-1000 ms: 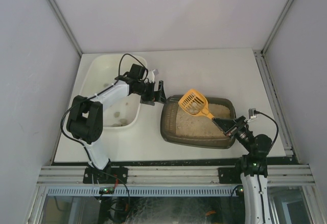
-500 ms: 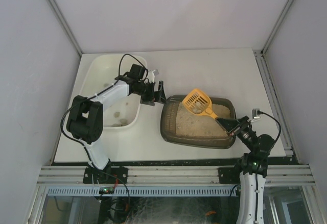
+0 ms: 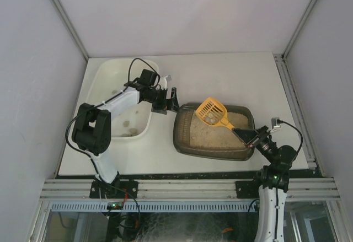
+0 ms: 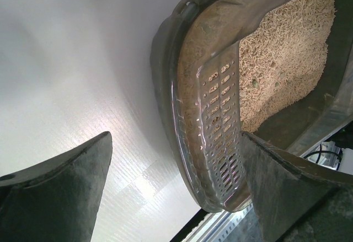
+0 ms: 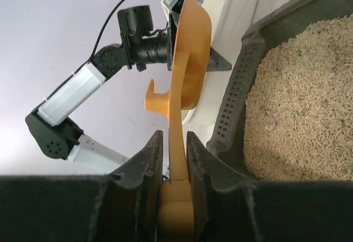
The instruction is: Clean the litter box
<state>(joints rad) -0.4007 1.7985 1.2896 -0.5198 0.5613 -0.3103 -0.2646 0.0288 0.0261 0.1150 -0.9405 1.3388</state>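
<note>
The litter box (image 3: 212,137), a dark grey-brown tray of beige litter, lies right of centre. My right gripper (image 3: 245,135) is at its near right corner, shut on the handle of an orange slotted scoop (image 3: 211,111). The scoop head is raised over the litter near the box's far left part. The right wrist view shows the handle (image 5: 175,143) clamped between the fingers (image 5: 144,170) and the litter (image 5: 298,104) below. My left gripper (image 3: 172,101) hangs open just off the box's left end. In its own view the box's perforated rim (image 4: 220,115) lies between the spread fingers (image 4: 66,187).
A larger white tub (image 3: 118,96) with a few dark clumps in it stands to the left, under the left arm. The white tabletop (image 3: 220,76) ends in a dark near edge above the metal rail (image 3: 182,189). Grey walls enclose three sides.
The right arm shifted slightly to the right, and the scoop head moved a little to the right over the litter, then eased back. The left arm has not moved.
</note>
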